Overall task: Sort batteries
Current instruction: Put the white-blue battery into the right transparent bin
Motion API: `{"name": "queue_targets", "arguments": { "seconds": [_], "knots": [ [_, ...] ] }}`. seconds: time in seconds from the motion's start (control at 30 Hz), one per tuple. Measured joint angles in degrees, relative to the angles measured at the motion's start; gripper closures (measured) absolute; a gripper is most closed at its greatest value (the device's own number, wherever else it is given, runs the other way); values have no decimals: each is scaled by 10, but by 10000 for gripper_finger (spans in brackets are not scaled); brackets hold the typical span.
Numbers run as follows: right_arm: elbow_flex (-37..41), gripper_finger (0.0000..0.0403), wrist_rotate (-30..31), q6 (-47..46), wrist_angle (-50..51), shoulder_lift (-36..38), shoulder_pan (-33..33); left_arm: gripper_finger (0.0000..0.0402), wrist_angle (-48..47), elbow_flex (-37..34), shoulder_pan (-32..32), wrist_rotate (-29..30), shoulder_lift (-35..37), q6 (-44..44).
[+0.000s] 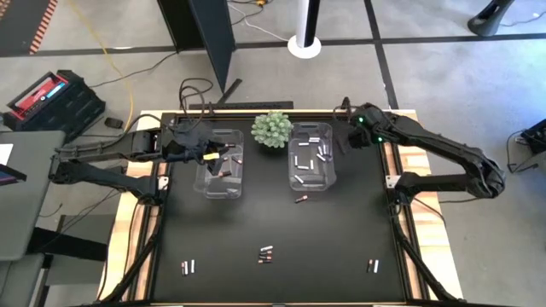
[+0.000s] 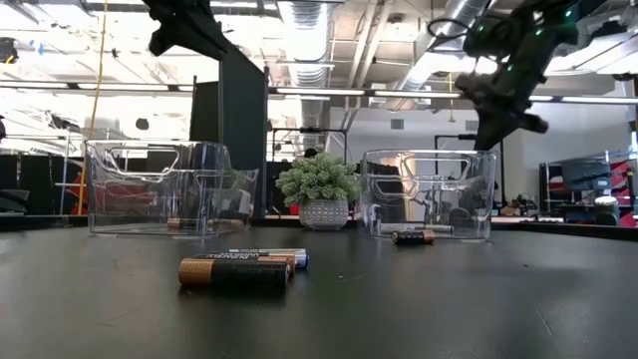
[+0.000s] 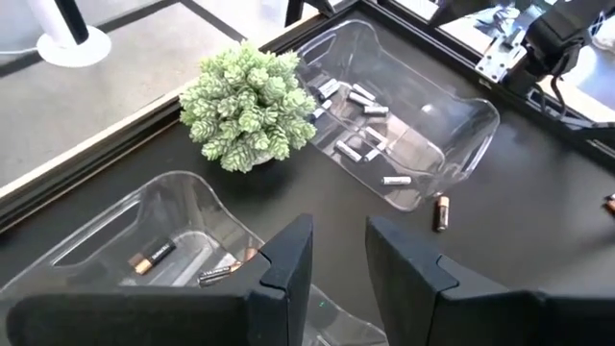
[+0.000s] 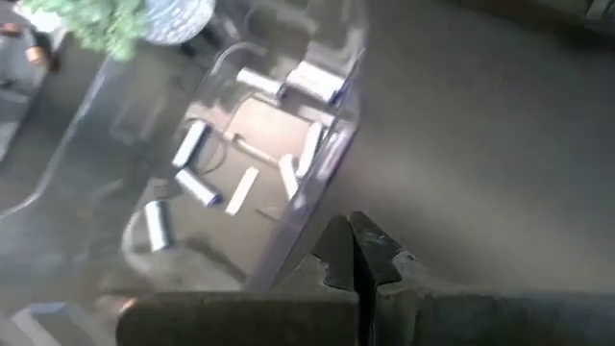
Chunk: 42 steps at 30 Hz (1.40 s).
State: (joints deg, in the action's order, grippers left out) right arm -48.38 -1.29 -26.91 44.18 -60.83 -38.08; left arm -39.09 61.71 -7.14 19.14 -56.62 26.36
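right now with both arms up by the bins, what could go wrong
The open left gripper hovers over the left clear plastic bin; dropping lower might clip its wall. The shut right gripper sits beside the right clear bin and could nudge it. The dark copper-ended battery lying outside may get overlooked.

No legible text, label or number on any bin (image 1: 310, 154).

Two clear bins (image 1: 220, 162) flanking spiky plant (image 1: 271, 129) at back, open mat (image 1: 281, 222) in front
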Motion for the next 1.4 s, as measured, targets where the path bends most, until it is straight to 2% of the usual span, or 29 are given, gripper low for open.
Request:
{"name": "queue_targets", "arguments": {
  "seconds": [0.17,0.3,0.47,0.63,0.73,0.9,1.03,1.27,1.4],
  "knots": [
    [0,403,17,-83,52,34,56,306,0,0,0,2,-2,-7],
    [5,403,19,-146,81,56,121,306,-5,0,0,22,-11,-62],
    [37,403,64,-275,80,93,254,306,12,0,0,23,-34,-98],
    [79,403,130,-464,88,125,414,306,42,0,3,6,-61,-165],
    [97,403,173,-565,93,128,509,306,39,0,4,5,-72,-165],
    [105,403,239,-682,91,97,632,306,-36,0,10,35,-67,-53],
    [105,403,254,-724,89,57,689,306,-110,0,50,65,-50,52],
    [105,397,254,-741,45,-7,757,306,-200,0,208,204,-46,338],
    [105,389,254,-728,9,-44,794,306,-215,0,293,229,-72,478]
  ]
}}
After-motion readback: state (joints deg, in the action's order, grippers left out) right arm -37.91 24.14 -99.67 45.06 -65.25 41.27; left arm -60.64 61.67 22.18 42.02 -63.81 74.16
